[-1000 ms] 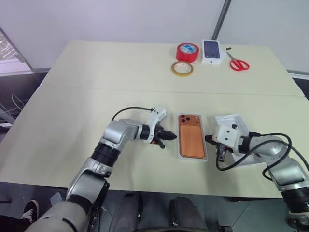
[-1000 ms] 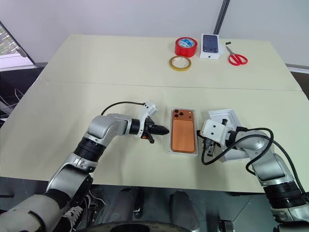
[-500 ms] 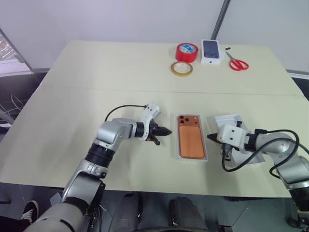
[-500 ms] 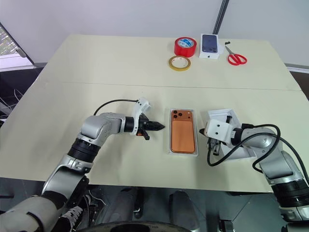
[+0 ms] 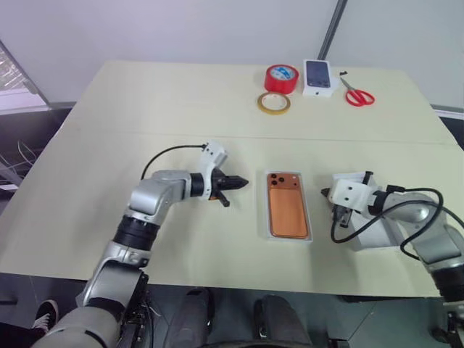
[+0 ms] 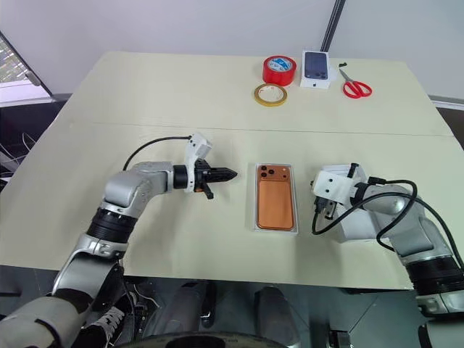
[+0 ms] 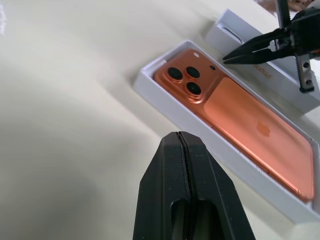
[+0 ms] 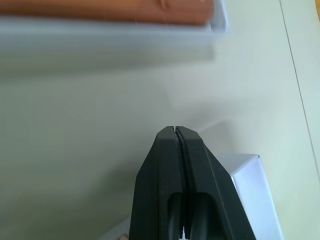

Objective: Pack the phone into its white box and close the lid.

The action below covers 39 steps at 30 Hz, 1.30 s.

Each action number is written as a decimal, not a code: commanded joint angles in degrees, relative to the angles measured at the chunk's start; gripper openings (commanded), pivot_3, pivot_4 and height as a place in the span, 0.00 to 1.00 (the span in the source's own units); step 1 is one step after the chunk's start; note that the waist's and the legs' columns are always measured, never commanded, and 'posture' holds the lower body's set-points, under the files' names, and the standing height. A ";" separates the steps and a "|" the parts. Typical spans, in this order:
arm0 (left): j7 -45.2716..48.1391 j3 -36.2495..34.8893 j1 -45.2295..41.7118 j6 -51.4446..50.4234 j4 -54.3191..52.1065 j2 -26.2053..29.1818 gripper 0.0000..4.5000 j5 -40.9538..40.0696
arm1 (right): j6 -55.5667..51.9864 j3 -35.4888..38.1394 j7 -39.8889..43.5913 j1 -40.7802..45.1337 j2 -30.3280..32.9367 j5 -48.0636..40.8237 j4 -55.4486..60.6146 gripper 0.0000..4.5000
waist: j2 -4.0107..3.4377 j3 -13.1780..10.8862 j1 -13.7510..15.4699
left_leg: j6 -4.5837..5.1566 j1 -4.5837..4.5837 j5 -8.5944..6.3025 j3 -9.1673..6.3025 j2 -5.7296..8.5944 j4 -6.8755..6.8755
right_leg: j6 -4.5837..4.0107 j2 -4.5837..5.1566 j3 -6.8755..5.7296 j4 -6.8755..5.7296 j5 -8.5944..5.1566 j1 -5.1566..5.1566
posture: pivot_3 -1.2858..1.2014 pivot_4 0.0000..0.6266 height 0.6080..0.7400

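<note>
Left wrist view shows the left gripper (image 7: 181,137) pinched tight, with nothing between its two black fingers. The right gripper (image 6: 317,190) is pinched tight and empty too.

Between the two grippers lies the phone (image 5: 286,204). It already sits in the white box (image 7: 165,102), back side up, with its three camera eyes at the far end. Its long side runs away from the robot, so each gripper faces one long side of the box. The left gripper points at it from the left and is well apart from it. The right gripper is near the box on the other side, so the right arm is closer.

The lid (image 5: 378,233) lies on the table (image 5: 145,109) just to the right of the phone, under the right arm. That arm hides much of it, so I think it lies open side up, but I cannot be sure.

The phone step looks done. What is left is to pick up the lid, carry it left over the box, line it up the long way, and press it down. The right gripper must open first to grab the lid's edge.
</note>
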State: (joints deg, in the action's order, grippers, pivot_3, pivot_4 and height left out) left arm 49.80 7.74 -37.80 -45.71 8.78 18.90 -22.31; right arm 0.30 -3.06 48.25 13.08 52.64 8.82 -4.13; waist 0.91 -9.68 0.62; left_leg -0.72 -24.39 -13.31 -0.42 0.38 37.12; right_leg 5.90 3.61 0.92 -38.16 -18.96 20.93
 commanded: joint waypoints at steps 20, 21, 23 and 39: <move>23.98 -8.96 12.60 31.69 -7.12 14.05 0.97 -4.28 | -46.37 18.81 -13.46 -15.12 -10.14 -19.39 34.74 1.00 | -0.10 0.01 0.06 | 0.02 -0.03 -0.04 0.00 -0.06 -0.20 | -0.07 0.14 0.02 0.05 0.01 0.12 | 0.52 0.24 1.00; 24.34 -8.76 12.64 32.46 -6.90 14.18 0.97 -4.14 | -48.33 18.66 -13.26 -15.51 -9.79 -20.00 36.06 1.00 | -0.11 0.01 0.04 | 0.02 -0.03 -0.04 0.01 -0.05 -0.19 | -0.07 0.15 0.03 0.05 0.01 0.11 | 0.52 0.24 1.00; 24.43 -8.56 12.72 34.89 -6.23 14.06 0.97 -3.48 | -53.16 19.26 -14.15 -15.04 -9.28 -20.66 37.42 1.00 | -0.11 0.01 0.01 | 0.03 -0.02 -0.04 0.03 -0.05 -0.12 | -0.09 0.16 0.05 0.05 0.01 0.07 | 0.52 0.24 1.00; 29.57 -6.92 17.47 36.11 -8.87 15.92 0.97 -5.92 | -89.26 25.15 -13.80 -2.89 -9.34 -34.84 39.88 1.00 | -0.19 0.02 -0.45 | 0.15 -0.06 -0.11 0.05 -0.08 -0.16 | -0.10 0.15 0.06 0.06 0.02 0.16 | 0.52 0.24 1.00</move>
State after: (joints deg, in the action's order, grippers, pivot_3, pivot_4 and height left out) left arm 78.56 1.02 -20.51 -8.96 2.26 34.10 -26.61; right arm -85.81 21.09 34.74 9.25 42.85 -24.66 35.15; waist 0.72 -9.66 0.17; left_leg -0.57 -24.45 -13.42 -0.37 0.29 36.95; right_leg 5.80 3.76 0.98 -38.09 -18.94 21.10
